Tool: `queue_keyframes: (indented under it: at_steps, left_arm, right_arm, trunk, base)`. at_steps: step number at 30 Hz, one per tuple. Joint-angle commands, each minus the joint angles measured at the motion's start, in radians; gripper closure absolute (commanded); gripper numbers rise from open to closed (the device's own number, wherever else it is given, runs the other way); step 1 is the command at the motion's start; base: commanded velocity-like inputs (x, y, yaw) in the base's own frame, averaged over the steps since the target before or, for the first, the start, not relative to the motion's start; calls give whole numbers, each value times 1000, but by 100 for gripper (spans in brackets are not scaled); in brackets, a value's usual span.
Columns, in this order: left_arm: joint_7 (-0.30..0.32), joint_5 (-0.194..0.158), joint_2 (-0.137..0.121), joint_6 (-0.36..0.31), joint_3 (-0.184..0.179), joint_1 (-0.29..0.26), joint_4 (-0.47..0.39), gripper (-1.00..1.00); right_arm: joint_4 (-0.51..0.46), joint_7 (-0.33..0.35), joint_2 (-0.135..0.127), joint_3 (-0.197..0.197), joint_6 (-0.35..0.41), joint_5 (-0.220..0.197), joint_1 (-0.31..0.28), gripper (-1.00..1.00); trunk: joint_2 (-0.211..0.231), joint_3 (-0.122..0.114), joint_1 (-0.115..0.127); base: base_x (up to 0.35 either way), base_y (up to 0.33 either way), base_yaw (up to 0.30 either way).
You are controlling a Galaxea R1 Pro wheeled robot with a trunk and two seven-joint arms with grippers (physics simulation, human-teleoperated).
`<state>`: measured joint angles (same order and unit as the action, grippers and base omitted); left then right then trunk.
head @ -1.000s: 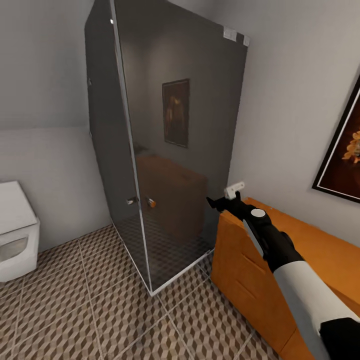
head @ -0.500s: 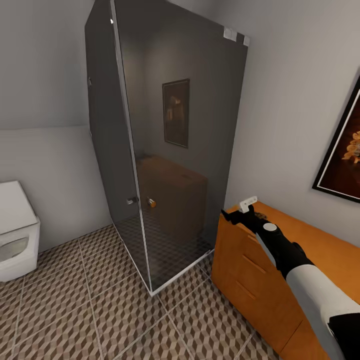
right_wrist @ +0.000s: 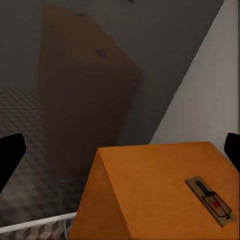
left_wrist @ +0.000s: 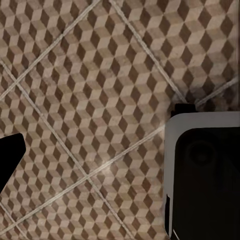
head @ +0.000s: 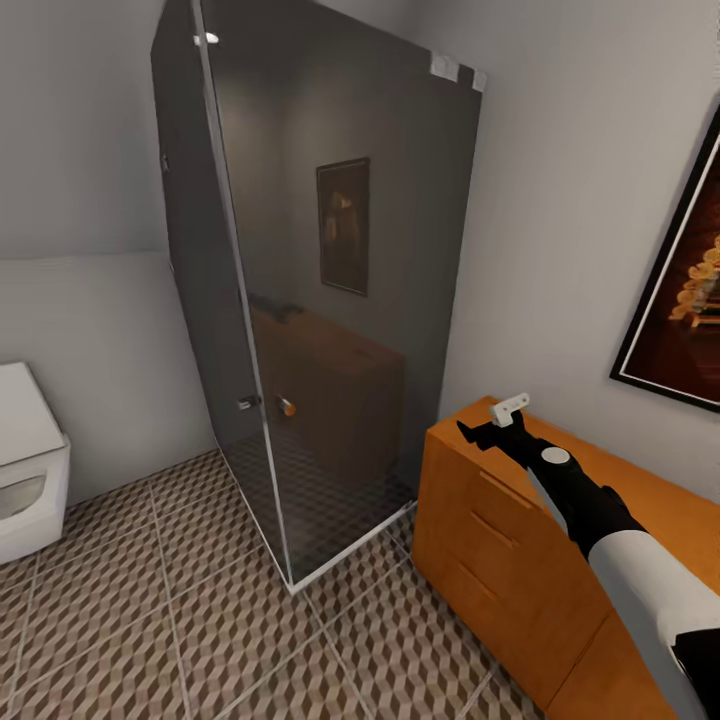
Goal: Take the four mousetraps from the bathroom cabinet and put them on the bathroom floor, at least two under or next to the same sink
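Note:
The orange-brown cabinet (head: pixel 480 540) stands against the right wall with its drawer fronts shut. One mousetrap (right_wrist: pixel 210 200), a small brown slab with dark wire and a red spot, lies on the cabinet top (right_wrist: pixel 155 190) near the wall. My right gripper (head: pixel 480 434) hovers open over the cabinet's far end, and the right wrist view shows the gripper (right_wrist: pixel 120 150) short of the trap with nothing between its fingers. My left gripper (left_wrist: pixel 122 150) hangs over the cube-patterned bathroom floor (left_wrist: pixel 100 90), one dark fingertip (left_wrist: pixel 11 152) at the picture's edge, and looks open and empty.
A dark glass shower enclosure (head: pixel 330 280) stands just left of the cabinet, its corner close to the cabinet's end. A white toilet (head: pixel 25 470) sits at the far left. A framed picture (head: pixel 680 300) hangs above the cabinet. My base (left_wrist: pixel 205 175) is beside the left gripper.
My right arm has drawn back to the right, bringing the gripper from past the cabinet's end corner to above its top. The head view has shifted slightly.

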<state>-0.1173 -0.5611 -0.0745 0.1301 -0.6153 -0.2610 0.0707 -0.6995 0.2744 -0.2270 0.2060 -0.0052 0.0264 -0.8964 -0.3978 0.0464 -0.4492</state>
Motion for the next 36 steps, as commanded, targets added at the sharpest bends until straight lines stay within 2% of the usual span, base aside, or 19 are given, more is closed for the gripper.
queue_keyframes:
  at_steps: [1,22,36]
  left_arm:
    - [-1,-3,1,5,-6,-1,3,-100]
    - [-1,-3,1,5,-6,-1,2,-100]
    - [-1,-3,1,6,-6,-1,3,-100]
  right_arm:
    - [0,0,-1,3,-1,3,-1,-100]
    - [3,6,2,5,0,-2,-1,-100]
    - [57,8,3,6,0,-2,-1,-100]
  trunk:
    - [-2,2,-1]
    - [-2,2,-1]
    - [-2,2,-1]
  base:
    - [88,-176,0]
    - [142,-164,0]
    - [31,-25,0]
